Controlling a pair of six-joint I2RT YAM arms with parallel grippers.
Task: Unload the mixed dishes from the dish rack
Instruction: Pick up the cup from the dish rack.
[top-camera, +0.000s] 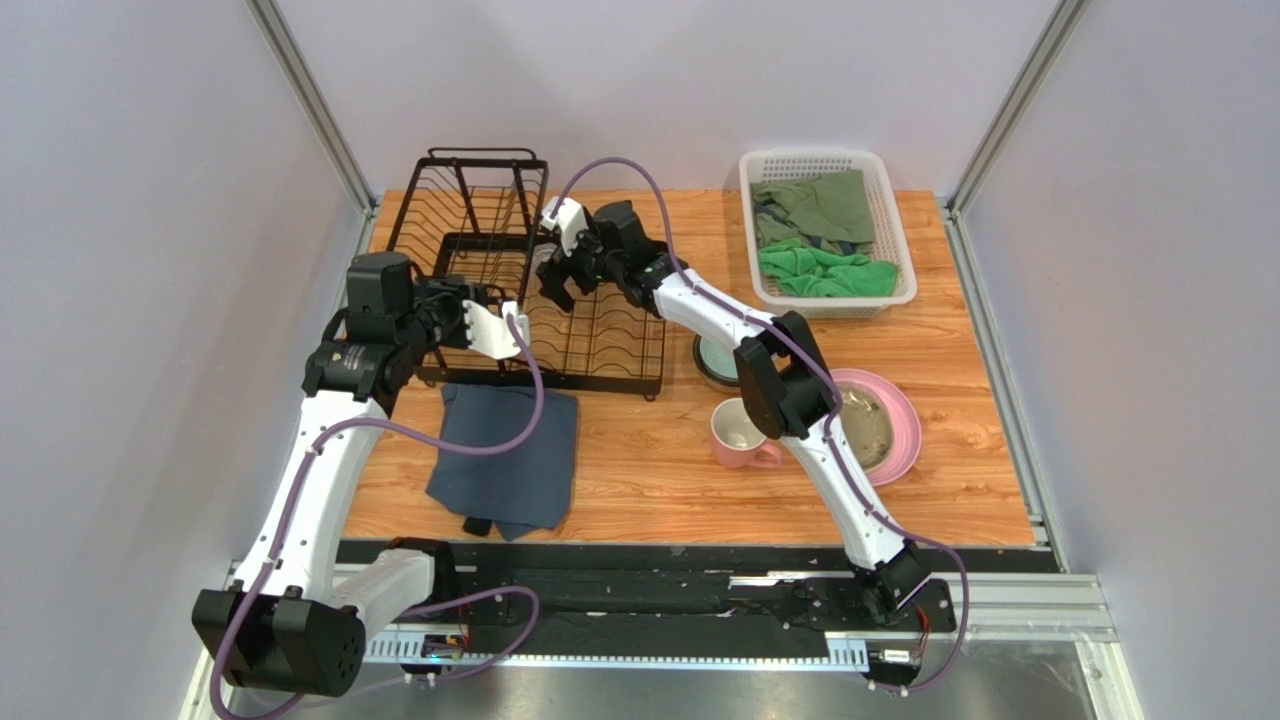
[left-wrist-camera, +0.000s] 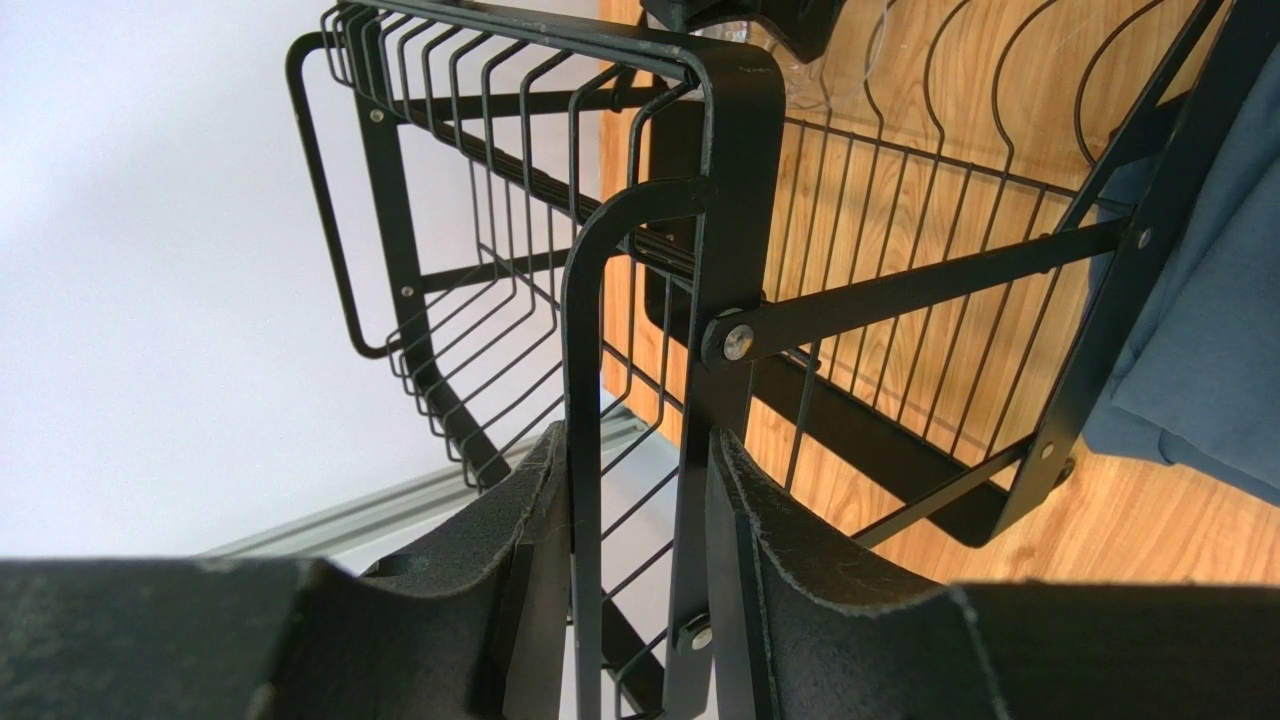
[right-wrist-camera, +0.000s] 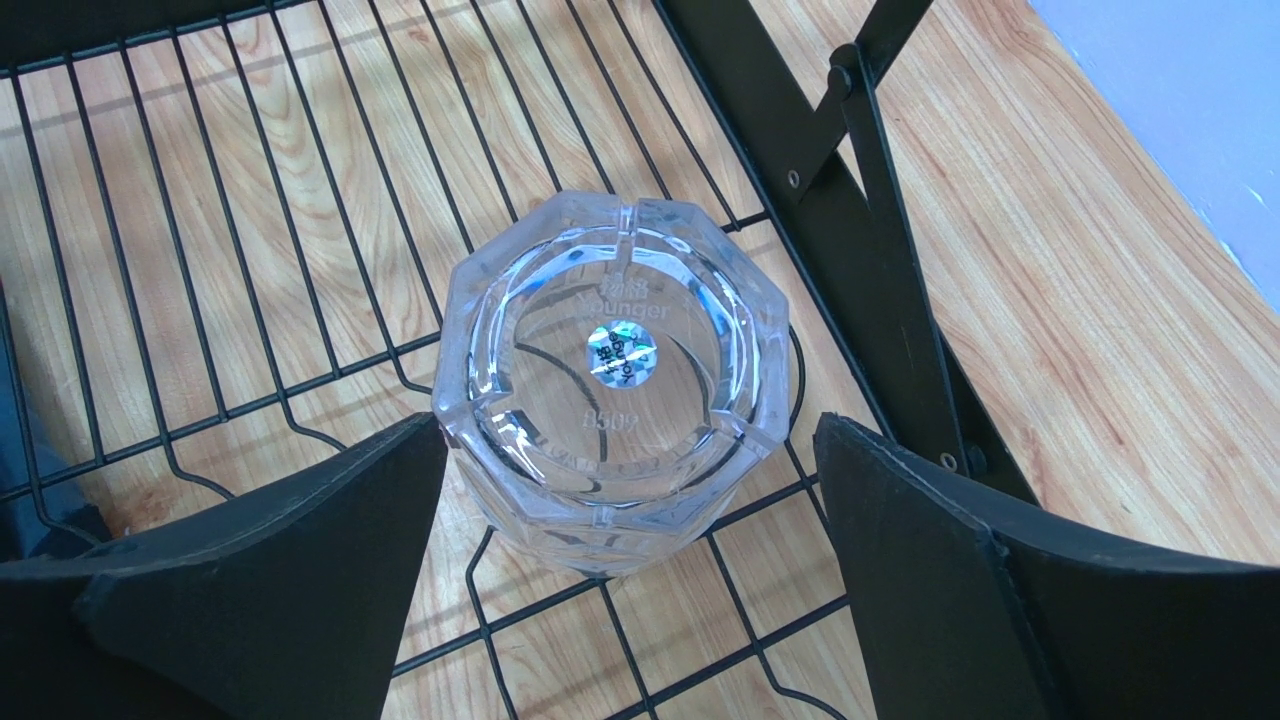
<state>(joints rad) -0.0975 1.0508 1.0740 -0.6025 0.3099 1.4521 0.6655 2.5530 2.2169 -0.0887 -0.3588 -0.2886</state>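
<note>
- Standing at the far left of the wooden surface (top-camera: 962, 495), the dish rack (top-camera: 481, 195) has the left claw (top-camera: 504, 327) at its near frame and the right claw (top-camera: 559, 278) over its lower tray.
- To the right of the rack, on the surface, lie a pink mug (top-camera: 736, 435), a dark bowl (top-camera: 715, 360) and a pink plate (top-camera: 902, 435) carrying a cream plate (top-camera: 864, 428); a blue-grey cloth (top-camera: 504, 458) lies in front.
- Left wrist: the left claw's fingers (left-wrist-camera: 496, 570) press from both sides on the near top rail and handle of the rack's upper tier, clamped on them.
- Right wrist: the clear glass (right-wrist-camera: 616, 390) stands on the lower tray wires between the right claw's two fingers, which are spread wide and clear of it.
</note>
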